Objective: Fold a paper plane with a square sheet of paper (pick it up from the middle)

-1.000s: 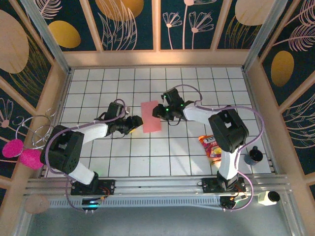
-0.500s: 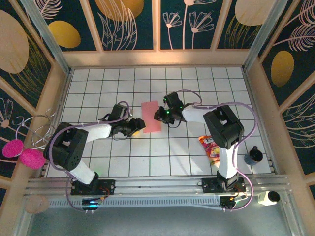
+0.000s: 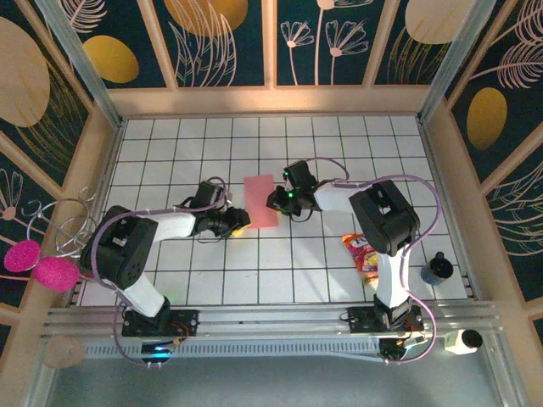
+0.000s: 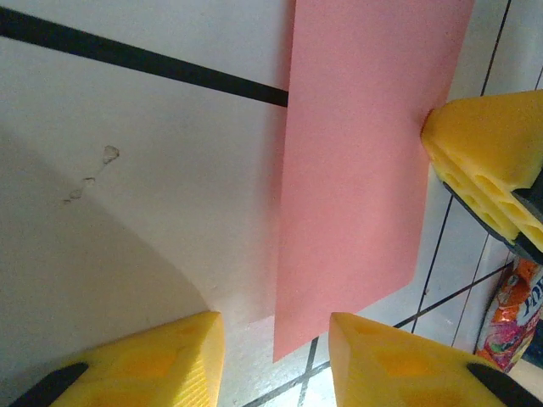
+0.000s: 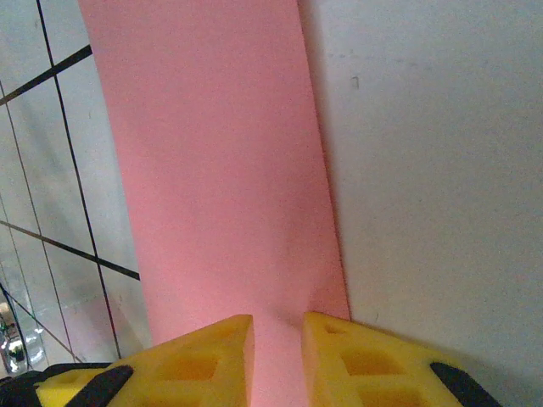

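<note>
Tiled bench (image 3: pixel 153 144): open room on all sides of paper. Pink paper sheet (image 3: pixel 260 201) flat at centre, between 2 grippers. Snack packet (image 3: pixel 363 253) well right. Left gripper (image 4: pixel 276 360) part open, astride paper corner. Right gripper (image 5: pixel 277 356) slit-open, tips on opposite edge; left wrist view shows contact.
</note>
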You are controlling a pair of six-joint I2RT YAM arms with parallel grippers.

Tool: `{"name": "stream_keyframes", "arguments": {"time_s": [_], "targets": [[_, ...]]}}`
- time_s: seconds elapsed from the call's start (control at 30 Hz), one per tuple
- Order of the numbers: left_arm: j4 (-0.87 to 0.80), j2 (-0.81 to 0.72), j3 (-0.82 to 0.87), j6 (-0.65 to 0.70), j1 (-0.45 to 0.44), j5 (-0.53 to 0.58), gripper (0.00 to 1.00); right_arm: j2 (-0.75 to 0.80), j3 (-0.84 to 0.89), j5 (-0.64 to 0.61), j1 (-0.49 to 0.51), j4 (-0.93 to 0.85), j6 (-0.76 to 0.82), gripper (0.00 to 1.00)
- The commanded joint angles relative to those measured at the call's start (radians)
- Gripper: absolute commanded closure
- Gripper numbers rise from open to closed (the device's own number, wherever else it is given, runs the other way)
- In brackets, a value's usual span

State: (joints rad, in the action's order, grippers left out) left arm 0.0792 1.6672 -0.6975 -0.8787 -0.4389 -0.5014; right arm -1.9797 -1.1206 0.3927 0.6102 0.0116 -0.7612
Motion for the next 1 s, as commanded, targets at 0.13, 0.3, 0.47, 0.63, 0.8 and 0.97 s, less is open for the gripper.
{"name": "stream_keyframes", "arguments": {"time_s": [0.13, 0.3, 0.47, 0.63, 0.8, 0.97], "targets": [[0.062, 0.041, -0.053, -0.019, -0.009, -0.072, 0.66, -0.038, 0.041, -0.015, -0.004, -0.043, -0.009, 0.77], [0.07, 0.078, -0.097, -0.013, -0.007, -0.066, 0.67, -0.037, 0.051, -0.017, -0.004, -0.036, -0.01, 0.77], [0.049, 0.119, -0.154, 0.014, 0.004, -0.045, 0.68, -0.031, 0.059, -0.019, -0.006, -0.034, -0.01, 0.77], [0.04, 0.153, -0.18, 0.025, 0.027, -0.034, 0.71, -0.021, 0.069, -0.023, -0.008, -0.026, -0.01, 0.77], [0.034, 0.167, -0.194, 0.027, 0.04, -0.034, 0.74, -0.018, 0.073, -0.023, -0.008, -0.022, -0.011, 0.77], [0.039, 0.172, -0.186, 0.021, 0.045, -0.035, 0.79, -0.015, 0.074, -0.024, -0.009, -0.018, -0.011, 0.77]]}}
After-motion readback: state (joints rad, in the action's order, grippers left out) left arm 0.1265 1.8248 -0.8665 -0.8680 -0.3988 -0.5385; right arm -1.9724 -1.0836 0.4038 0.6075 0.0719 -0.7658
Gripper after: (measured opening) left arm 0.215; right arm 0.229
